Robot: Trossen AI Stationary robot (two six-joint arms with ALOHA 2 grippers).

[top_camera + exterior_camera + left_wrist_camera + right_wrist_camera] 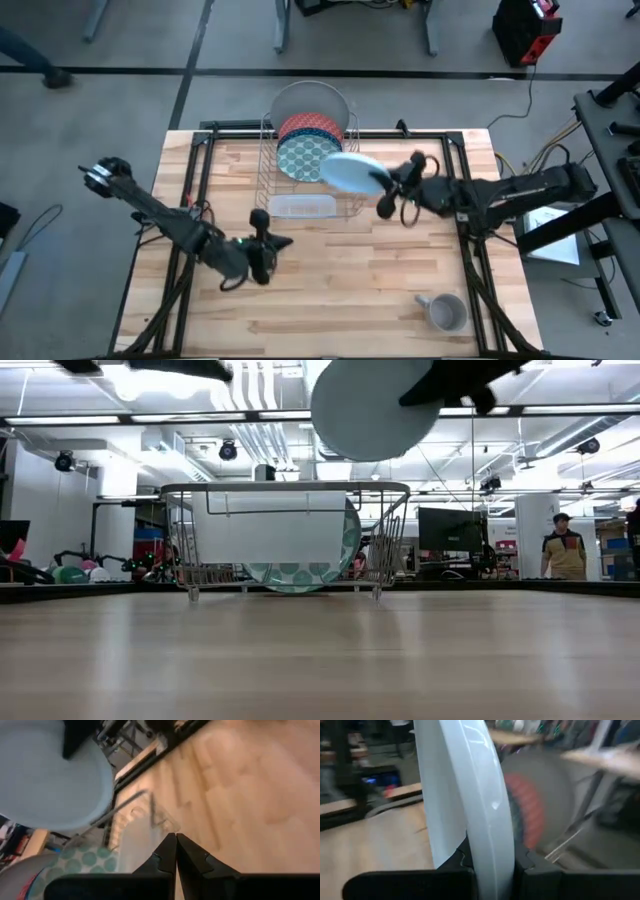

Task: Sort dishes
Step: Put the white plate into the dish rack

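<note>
**A:** Status on the right gripper?

**B:** Clamped on the rim of the light-blue plate. Right wrist view shows the plate edge-on between the fingers, so the grip looks firm. Plate is airborne, well clear of the counter.

**A:** Which way to the rack from there?

**B:** Dish rack is just beyond the plate, on the side away from the right arm's base. The plate's far edge already overlaps the rack's near corner from above. Low view puts the plate above the rack's top wire, not in a slot yet.

**A:** What's already in?

**B:** Blue speckled plate, then the red patterned plate, then the grey plate at the far end, all on edge. The open slot looks to be in front of the speckled one, nearest the gripper. I'd judge the plate needs to be tipped to stand parallel to the others before it goes down.

**A:** Left arm?

**B:** Left gripper is closed on nothing and moving high over the counter, farther from the rack than the right. Right arm's job.

**A:** Anything else?

**B:** Grey mug on the counter near the right arm's base, well apart from the rack. A person stands in the room behind, far off.
</note>
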